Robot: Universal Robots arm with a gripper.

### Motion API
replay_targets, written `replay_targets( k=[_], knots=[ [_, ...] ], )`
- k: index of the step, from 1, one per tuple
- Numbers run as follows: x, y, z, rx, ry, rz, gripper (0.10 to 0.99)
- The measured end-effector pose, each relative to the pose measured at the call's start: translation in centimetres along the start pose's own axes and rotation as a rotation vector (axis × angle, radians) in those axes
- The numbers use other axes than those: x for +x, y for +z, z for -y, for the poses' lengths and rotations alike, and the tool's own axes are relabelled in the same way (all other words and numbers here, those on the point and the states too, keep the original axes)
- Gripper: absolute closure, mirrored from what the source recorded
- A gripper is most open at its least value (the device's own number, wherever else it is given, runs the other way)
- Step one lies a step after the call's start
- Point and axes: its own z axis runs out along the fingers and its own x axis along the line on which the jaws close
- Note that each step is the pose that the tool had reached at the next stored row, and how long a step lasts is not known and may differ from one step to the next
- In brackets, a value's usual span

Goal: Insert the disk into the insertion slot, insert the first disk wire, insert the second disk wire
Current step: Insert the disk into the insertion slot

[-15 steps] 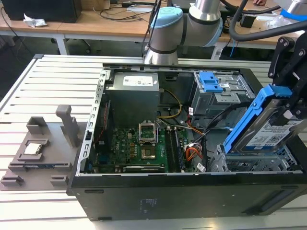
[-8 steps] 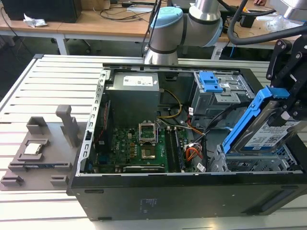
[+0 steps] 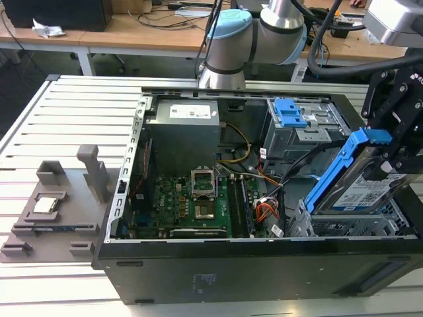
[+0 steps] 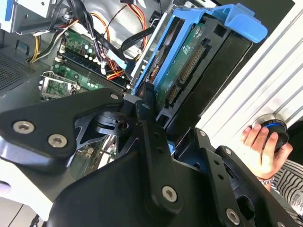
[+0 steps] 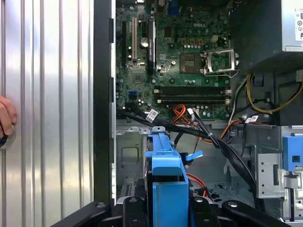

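Gripper point(image 5: 165, 213) jaws clamped on the disk point(image 3: 360, 188) by its blue carrier frame point(image 4: 236, 21); disk tilted over the insertion slot point(image 3: 344, 228), not seated. Judged dense, rigid, shock-sensitive; grip frame edges, not connectors.

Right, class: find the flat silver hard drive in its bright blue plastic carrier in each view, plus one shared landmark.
Exterior view: hard drive at the exterior view's right, tilted over the silver perforated cage.
Second wrist view: hard drive with its green circuit-board side showing.
First wrist view: hard drive edge-on, blue frame toward the camera.
Shared landmark: the green motherboard.
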Motion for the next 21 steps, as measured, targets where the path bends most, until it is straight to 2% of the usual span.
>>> replay_targets(
  k=[7,21],
  knots=[
    [0.03,0.8,0.04,0.0,0.0,0.0001,0.725],
    [0.07,1.82,0.08,-0.001,0.0,0.0,0.725]
  ],
)
